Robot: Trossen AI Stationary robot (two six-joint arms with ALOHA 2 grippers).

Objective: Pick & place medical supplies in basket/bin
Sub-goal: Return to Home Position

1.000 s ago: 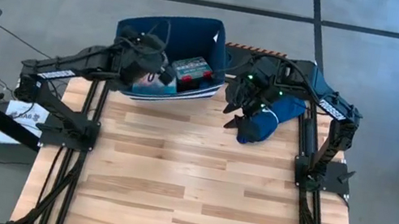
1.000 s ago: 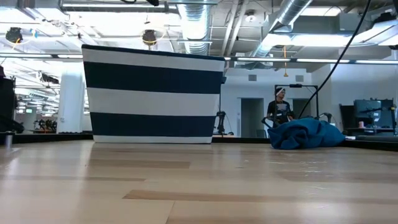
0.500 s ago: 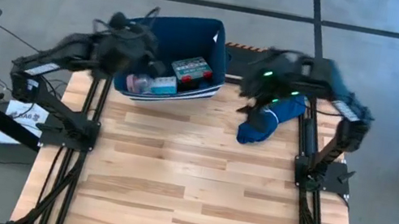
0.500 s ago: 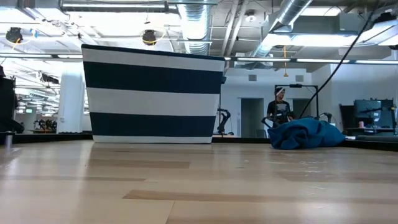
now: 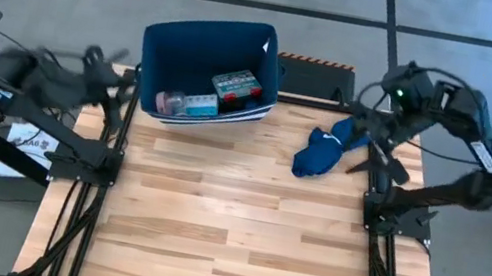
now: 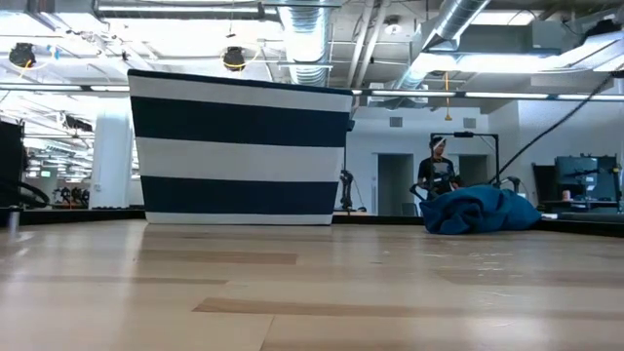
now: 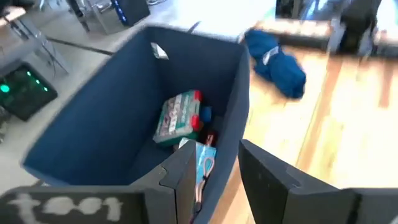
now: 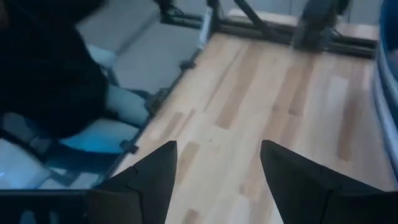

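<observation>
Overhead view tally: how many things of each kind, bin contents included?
Bin: 1
Green box in bin: 1
Pale blue box in bin: 1
Pink roll in bin: 1
Blue cloth on table: 1
Total visible: 5

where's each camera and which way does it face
high: above the table, straight down; left arm, right arm show
low: tabletop height, level across at bin, blue cloth; no arm
left wrist: into bin past open left claw
right wrist: onto table past open right claw
shared: high and low both see bin, blue cloth
</observation>
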